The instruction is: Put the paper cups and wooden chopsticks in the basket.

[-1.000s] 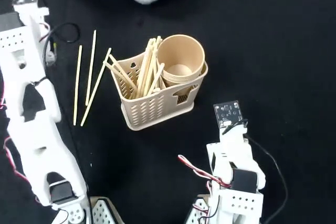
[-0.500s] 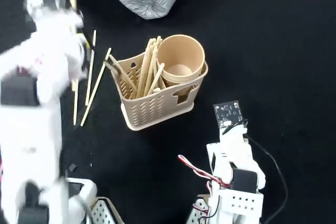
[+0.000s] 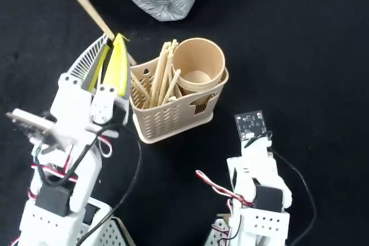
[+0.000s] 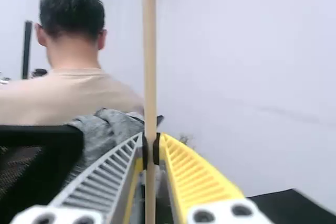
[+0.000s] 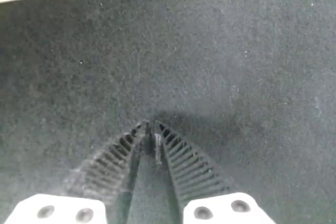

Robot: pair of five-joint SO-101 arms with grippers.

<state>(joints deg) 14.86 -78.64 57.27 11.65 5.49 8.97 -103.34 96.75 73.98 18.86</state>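
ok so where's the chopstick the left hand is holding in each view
High view: the chopstick slants from the top left corner down into the left hand, beside the basket.
Left wrist view: it runs along the picture's centre line, pinched in the left hand.
Right wrist view: this camera faces the black table under the right hand.
Shared landmark: the yellow finger touching the stick.

Left side: stretched up and forward from base at near-left corner, wrist lifted off surface (image 3: pixel 300 56), gripper (image 3: pixel 113 40) clamped tight on chopstick (image 3: pixel 86 5), white and yellow fingers (image 4: pixel 189 171) meeting at tips. Right side: folded low over own base, gripper (image 5: pixel 152 129) aimed down at surface, fingertips touching.
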